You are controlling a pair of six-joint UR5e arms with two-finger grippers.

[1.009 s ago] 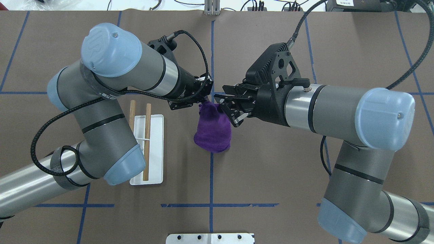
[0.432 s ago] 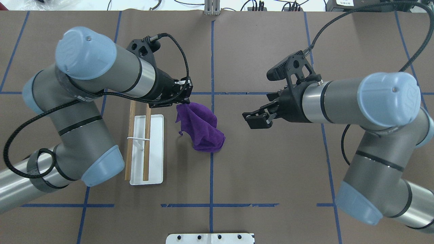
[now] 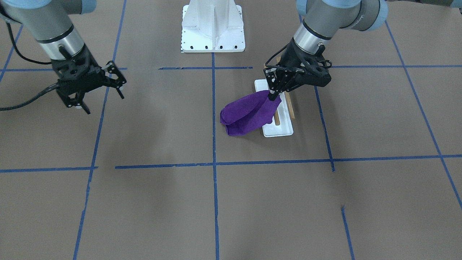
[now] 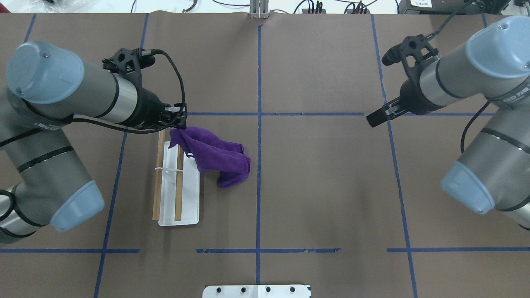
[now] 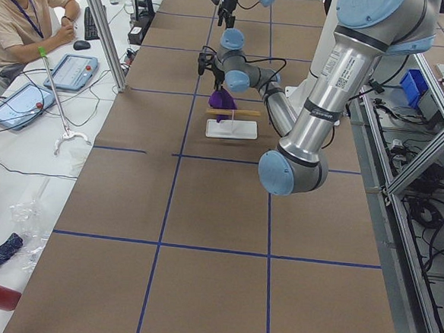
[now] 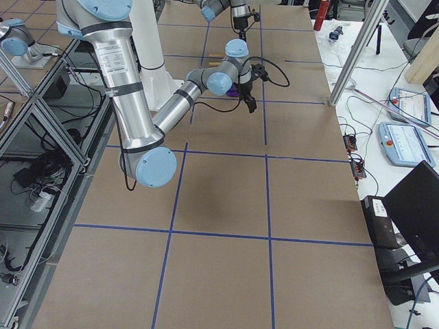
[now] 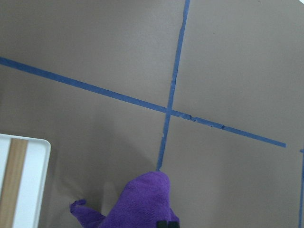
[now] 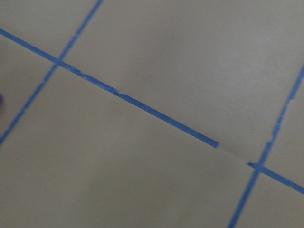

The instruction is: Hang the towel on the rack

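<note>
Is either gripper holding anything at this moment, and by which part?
The left gripper pinches the purple towel by one bunched corner at its top; the right gripper holds nothing.

L gripper (image 4: 178,125) clamped, R gripper (image 3: 104,104) wide

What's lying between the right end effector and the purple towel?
Between the right end effector and the towel, only bare brown paper and a blue tape line, seen overhead.
</note>
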